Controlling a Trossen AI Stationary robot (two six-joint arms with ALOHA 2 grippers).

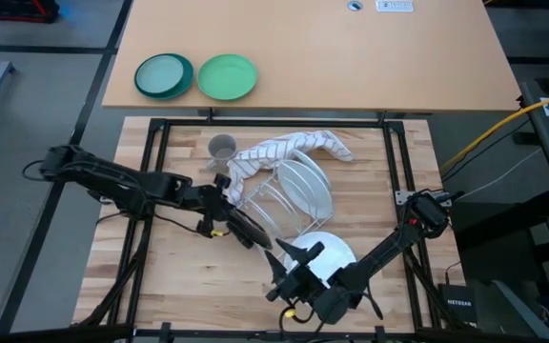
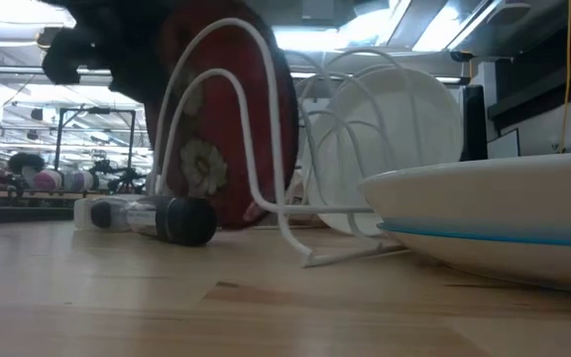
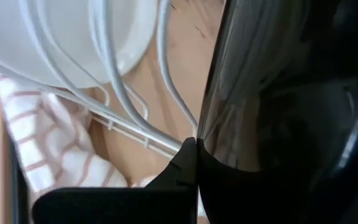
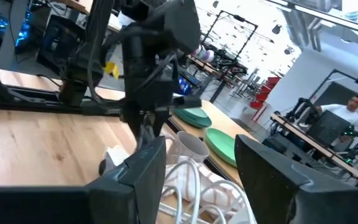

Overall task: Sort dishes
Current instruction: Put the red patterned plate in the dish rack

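A white wire rack [image 1: 284,195] stands mid-table with two white plates [image 1: 305,183] upright in it. My left gripper [image 1: 239,225] is shut on the red-flowered plate with the black back [image 2: 228,119] at the rack's left end. A light blue-rimmed plate [image 2: 504,223] lies flat on the table near the front, under my right arm. My right gripper [image 4: 204,180] hovers open and empty just left of that plate [image 1: 336,250]. A small grey cup [image 1: 221,148] stands on the table behind the rack. My left gripper holds the flowered plate by its rim, one finger [image 3: 184,167] against the black back [image 3: 278,106]; the two fingers meet in view at the rim. The fingers come slanting from the table's left. The plate stands nearly upright between the rack's wires [image 2: 241,109], its lower edge down by the rack's base.
A striped towel [image 1: 294,151] lies behind the rack beside the cup. A teal plate [image 1: 164,75] and a bright green plate [image 1: 227,76] sit on the far table. A small dark-ended cylinder [image 2: 171,218] lies on the table left of the rack. People show in the room beyond.
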